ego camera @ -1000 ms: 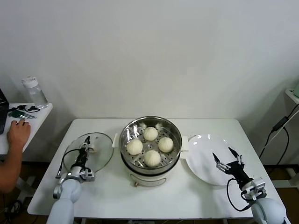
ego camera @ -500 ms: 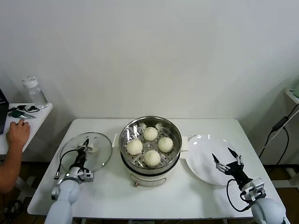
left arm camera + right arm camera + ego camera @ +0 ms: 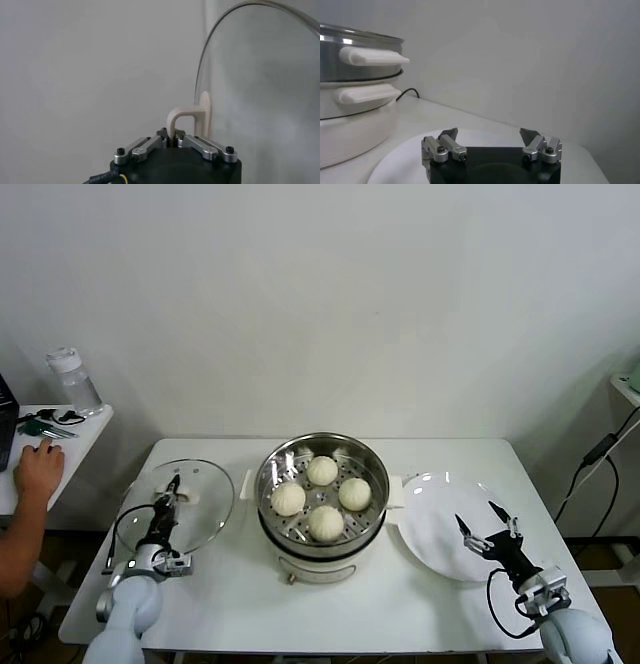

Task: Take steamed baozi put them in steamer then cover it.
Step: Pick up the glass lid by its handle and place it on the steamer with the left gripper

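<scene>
Glass is what we meet first on the left: the cover (image 3: 182, 504) is tilted up over the left part of the white table (image 3: 420, 604), just left of the steamer (image 3: 321, 496) and apart from it. Our left gripper (image 3: 171, 489) has its fingers clenched on the cover's cream handle (image 3: 189, 120); in the left wrist view the two fingers meet at the foot of the handle, with the curved rim of the cover rising beyond it. In the middle of the table stands the steel steamer on its white base, open at the top, and the four baozi (image 3: 321, 496) lie on its perforated tray: one at the far side, one left, one right, one near, close together. Just right of the steamer lies a white plate (image 3: 440, 524), bare of food. Our right gripper (image 3: 487, 528) hovers over the near right part of the plate with its fingers spread wide and grasping nothing; the right wrist view shows both fingertips well apart above the plate, with the steamer's white side handles (image 3: 370, 56) off to one side.
</scene>
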`<act>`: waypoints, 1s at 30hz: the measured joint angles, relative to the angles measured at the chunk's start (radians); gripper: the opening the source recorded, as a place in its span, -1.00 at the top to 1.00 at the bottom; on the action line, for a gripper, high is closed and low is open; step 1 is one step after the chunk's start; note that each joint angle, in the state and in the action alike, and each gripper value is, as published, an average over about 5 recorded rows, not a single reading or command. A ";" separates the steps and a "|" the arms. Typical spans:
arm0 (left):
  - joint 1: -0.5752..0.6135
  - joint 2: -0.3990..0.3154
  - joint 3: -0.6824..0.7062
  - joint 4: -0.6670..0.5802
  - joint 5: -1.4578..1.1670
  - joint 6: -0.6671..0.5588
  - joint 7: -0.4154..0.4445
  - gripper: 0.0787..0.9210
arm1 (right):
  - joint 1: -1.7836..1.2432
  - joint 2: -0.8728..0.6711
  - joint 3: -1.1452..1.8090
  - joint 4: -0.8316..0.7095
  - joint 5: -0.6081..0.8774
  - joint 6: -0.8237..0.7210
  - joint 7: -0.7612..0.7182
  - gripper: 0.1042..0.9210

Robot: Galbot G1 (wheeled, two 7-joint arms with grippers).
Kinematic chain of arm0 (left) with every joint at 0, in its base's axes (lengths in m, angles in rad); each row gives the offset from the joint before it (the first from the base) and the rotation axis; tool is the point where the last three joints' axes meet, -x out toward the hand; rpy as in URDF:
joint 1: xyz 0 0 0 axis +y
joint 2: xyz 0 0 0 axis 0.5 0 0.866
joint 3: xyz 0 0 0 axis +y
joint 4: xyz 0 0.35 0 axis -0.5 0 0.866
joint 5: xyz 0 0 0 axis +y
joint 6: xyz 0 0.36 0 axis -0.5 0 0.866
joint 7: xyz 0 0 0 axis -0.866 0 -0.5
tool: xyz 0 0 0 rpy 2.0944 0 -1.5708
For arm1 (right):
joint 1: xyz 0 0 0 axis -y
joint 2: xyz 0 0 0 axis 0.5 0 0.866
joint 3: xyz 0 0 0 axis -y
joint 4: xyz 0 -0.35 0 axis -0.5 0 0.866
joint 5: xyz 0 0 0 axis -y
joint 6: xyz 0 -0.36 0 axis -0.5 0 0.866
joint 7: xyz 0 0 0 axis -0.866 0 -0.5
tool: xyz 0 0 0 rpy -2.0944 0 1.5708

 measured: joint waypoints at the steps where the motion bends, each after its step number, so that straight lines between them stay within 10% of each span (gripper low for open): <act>1: 0.011 0.003 0.001 -0.020 -0.009 0.007 0.001 0.81 | 0.001 0.000 0.000 -0.001 -0.001 0.001 -0.001 -0.76; 30: 0.131 0.118 0.091 -0.465 -0.108 0.304 0.091 0.81 | 0.023 -0.002 0.000 -0.041 -0.035 0.012 -0.016 -0.76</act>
